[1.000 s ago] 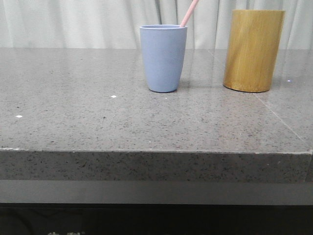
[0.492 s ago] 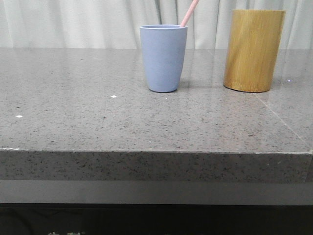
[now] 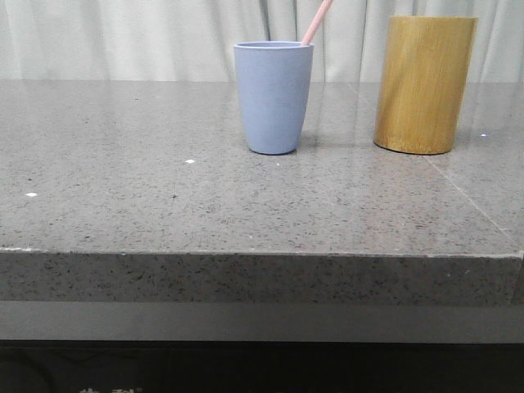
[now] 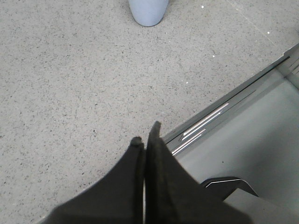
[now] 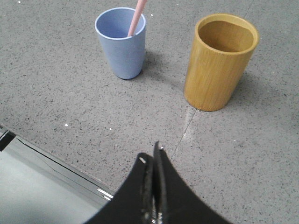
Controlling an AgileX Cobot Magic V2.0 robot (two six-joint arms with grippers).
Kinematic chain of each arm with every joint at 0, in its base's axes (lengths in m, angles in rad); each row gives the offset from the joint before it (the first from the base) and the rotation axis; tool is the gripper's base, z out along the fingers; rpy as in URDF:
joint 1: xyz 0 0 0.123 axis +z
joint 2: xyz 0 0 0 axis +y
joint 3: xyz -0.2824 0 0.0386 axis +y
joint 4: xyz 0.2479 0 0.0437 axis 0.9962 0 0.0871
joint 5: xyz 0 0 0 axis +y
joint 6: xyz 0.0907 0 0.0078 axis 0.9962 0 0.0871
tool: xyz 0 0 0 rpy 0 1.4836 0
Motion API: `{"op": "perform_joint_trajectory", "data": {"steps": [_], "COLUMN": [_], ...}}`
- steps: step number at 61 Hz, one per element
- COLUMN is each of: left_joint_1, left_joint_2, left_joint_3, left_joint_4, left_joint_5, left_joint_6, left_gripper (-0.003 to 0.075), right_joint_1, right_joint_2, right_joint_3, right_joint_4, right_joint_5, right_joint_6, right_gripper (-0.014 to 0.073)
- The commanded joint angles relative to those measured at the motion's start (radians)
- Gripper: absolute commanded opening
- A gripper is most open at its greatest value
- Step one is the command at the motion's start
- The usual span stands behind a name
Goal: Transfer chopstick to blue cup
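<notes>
The blue cup (image 3: pixel 273 97) stands upright on the grey stone table, left of the bamboo holder (image 3: pixel 424 83). A pale pink chopstick (image 3: pixel 318 21) stands in the cup and leans to the right, its top cut off by the view. In the right wrist view the chopstick (image 5: pixel 137 17) rests inside the blue cup (image 5: pixel 122 44). The bamboo holder (image 5: pixel 219 60) looks empty from above. My right gripper (image 5: pixel 154 151) is shut and empty, above the table near its front edge. My left gripper (image 4: pixel 145 134) is shut and empty near the front edge, far from the cup (image 4: pixel 148 10).
The table's front edge (image 3: pixel 262 254) runs across the front view, with a dark drop below. In the wrist views the edge and a grey floor (image 4: pixel 252 140) lie beside the grippers. White curtains hang behind the table. Neither arm shows in the front view.
</notes>
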Motion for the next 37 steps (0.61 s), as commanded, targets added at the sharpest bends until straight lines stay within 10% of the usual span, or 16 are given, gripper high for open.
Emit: {"op": "perform_joint_trajectory", "data": {"steps": [1, 37], "left_joint_1": [-0.002, 0.445], "left_joint_2": [-0.019, -0.714], "left_joint_3": [0.005, 0.861], "left_joint_4": [-0.011, -0.08], "left_joint_5": [-0.098, -1.002], "left_joint_6": [-0.008, -0.008], "left_gripper": [-0.0019, -0.0019], "right_joint_1": [-0.004, -0.004], "right_joint_2": [-0.004, -0.004], "right_joint_3": [-0.025, -0.025], "right_joint_4": [0.009, 0.009], "right_joint_5": [-0.06, -0.06], "right_joint_6": [-0.002, -0.002], "right_gripper": [-0.012, -0.012]}}
